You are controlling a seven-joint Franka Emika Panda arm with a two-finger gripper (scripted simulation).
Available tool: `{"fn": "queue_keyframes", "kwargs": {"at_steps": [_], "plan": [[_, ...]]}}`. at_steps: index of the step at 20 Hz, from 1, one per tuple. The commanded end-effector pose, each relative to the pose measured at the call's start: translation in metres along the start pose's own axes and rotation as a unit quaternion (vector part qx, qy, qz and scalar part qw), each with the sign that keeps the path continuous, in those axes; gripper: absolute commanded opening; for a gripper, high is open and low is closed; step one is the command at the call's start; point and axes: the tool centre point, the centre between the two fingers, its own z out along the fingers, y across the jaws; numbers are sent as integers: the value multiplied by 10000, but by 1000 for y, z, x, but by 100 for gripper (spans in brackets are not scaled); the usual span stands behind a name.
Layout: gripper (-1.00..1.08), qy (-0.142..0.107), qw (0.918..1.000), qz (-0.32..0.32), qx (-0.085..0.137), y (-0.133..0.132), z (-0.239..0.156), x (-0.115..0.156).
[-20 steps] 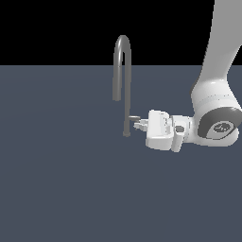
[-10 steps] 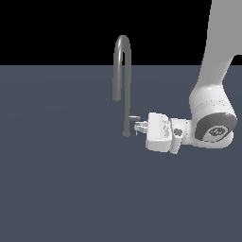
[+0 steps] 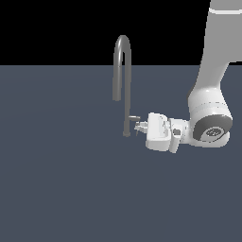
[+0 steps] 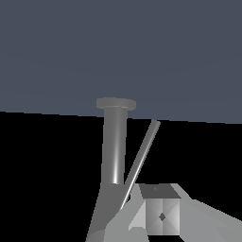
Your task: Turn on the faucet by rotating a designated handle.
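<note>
- Exterior view: the faucet is a tall thin grey tap w/ a bent-over top, standing on the flat dark floor.
- The handle is a small stub low on the faucet stem, on the side facing the arm. It's close to the base.
- The gripper is right at the handle, tips touching or just about touching it. Too small to be sure which.
- Step in hand, I think: the arm is at the handle & set to push it round. The turn itself doesn't look done yet, but I can't tell how far the handle has to go.
- Next move prob. needs a soft sideways push, going in a curve round the faucet stem, so the tips don't slip off the thin rod.
- What could go wrong: the rod is thin & smooth, so the tips may slide past it.
- Arm pose: the white arm comes down from up high beside the faucet, then bends at the wrist. The hand lies about flat & points straight at the faucet stem, low down.
- Wrist view: the faucet stem is very near, w/ a thin rod leaning next to it. One grey finger block shows close by.
- Gripper wide or narrow? Can't tell. Only one finger shows clearly, & nothing looks held.
</note>
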Motion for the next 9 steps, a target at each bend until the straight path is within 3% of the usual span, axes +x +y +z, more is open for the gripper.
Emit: {"fn": "queue_keyframes", "kwargs": {"at_steps": [1,9], "plan": [[-100,68,9999,123,49,-1,0,21],[-100,106,9996,243,68,-8,-1,44]]}}
